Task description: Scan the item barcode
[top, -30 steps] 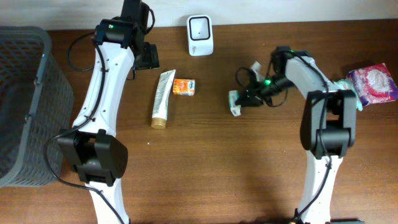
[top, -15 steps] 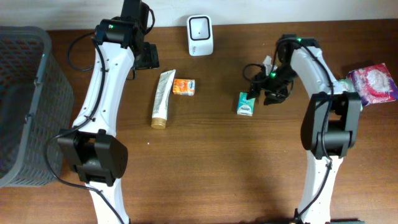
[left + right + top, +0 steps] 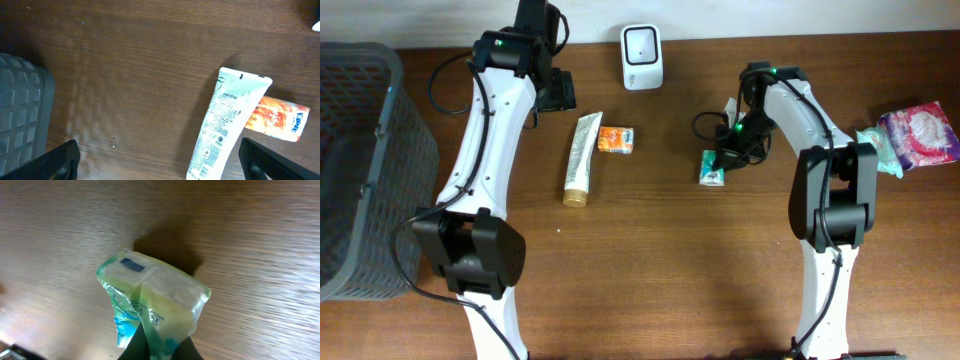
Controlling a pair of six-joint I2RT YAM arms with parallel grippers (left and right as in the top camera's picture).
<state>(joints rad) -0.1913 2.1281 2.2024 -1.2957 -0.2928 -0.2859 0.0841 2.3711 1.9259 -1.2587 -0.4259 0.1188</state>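
"Two arms to go through, left to right. Starting where?"

"Far left: grey mesh basket [image 3: 360,150] at the edge of the wooden table [image 3: 650,270]. Then left gripper [image 3: 558,95], up near the back, jaws spread wide with nothing between them. In its wrist view, fingertips at both lower corners, bare wood and part of a white tube below in the gap."

"Next along?"

"White tube [image 3: 583,158] lying flat, cap end toward the front, crimped end toward the back. Just right of it, an orange packet [image 3: 616,139] — touching the tube near the crimp, going by the left wrist view. Behind both, white scanner [image 3: 641,43] upright by the back edge."

"And the item?"

"Green tissue pack [image 3: 713,167], right of centre, well apart from the scanner. Pinched by right gripper [image 3: 722,155] — fingers clamped together on the wrapper's edge, seen close in the right wrist view. Cannot tell whether resting on the wood or just off it."

"Far right?"

"Pink package [image 3: 918,135] near the table's right edge, with a teal pack [image 3: 878,152] touching its left side."
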